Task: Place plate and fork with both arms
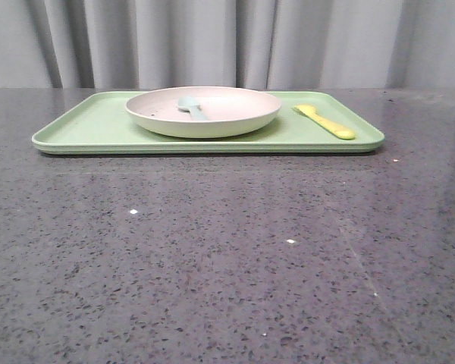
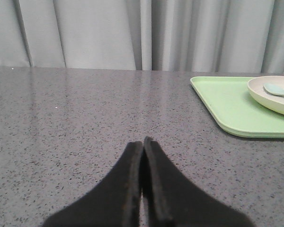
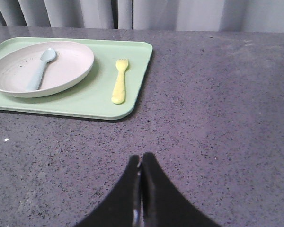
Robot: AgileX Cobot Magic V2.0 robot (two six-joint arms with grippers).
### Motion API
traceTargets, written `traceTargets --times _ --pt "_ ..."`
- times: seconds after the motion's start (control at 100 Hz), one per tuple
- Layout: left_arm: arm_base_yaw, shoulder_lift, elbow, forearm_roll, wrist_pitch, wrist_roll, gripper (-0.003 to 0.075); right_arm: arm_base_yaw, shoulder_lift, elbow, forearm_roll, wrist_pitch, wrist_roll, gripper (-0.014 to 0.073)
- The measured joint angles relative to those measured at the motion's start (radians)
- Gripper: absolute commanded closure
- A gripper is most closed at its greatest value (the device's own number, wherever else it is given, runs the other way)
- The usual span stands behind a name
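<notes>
Task status, judged from the present layout: the placement looks complete or nearly so. Both task items lie on the tray, and neither tool holds anything. No step appears to be left, unless a different final position is intended, which the views cannot confirm.

Inventory, largest to smallest:

1. Desk (image 1: 227, 265): one. A grey speckled surface carrying everything, with a grey curtain (image 1: 227, 42) hanging behind it.
2. Tray (image 1: 91, 125): one. Light green, rectangular and flat, resting on the far part of the desk.
3. Plate (image 1: 205, 121): one. Pale pinkish-white and round with a raised rim, standing on the tray, left of the tray's centre in the front view.
4. Spoon (image 3: 40, 71): one. Pale blue, lying inside the plate.
5. Fork (image 3: 119, 81): one. Bright yellow, lying flat on the tray just beside the plate on its right, apart from the plate rim, with the tines pointing toward the curtain.

Tool state:

- Left tool (image 2: 142, 146): fingers pressed together, empty, positioned over bare desk, well apart from the tray's left end.
- Right tool (image 3: 140, 163): fingers pressed together, empty, positioned over bare desk near the tray's right corner, not touching it.

Neither arm appears in the front view.
</notes>
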Motion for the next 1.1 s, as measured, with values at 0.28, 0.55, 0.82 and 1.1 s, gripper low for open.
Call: traceTargets --times 0.28,0.55,0.82,1.1 --pt "0.000 0.000 0.000 0.000 0.000 0.000 0.0741 -0.009 0.000 0.020 -0.009 -0.038 0.000 0.0646" --pt "0.000 0.000 0.000 0.000 0.000 0.000 0.0741 -0.091 -0.006 0.175 -0.010 -0.311 0.000 0.0646" --pt "0.000 0.000 0.000 0.000 0.000 0.000 0.0741 -0.182 -0.124 0.293 -0.012 -0.383 0.000 0.0646" --pt "0.000 0.000 0.000 0.000 0.000 0.000 0.0741 -0.228 -0.322 0.428 -0.012 -0.387 0.000 0.0646"
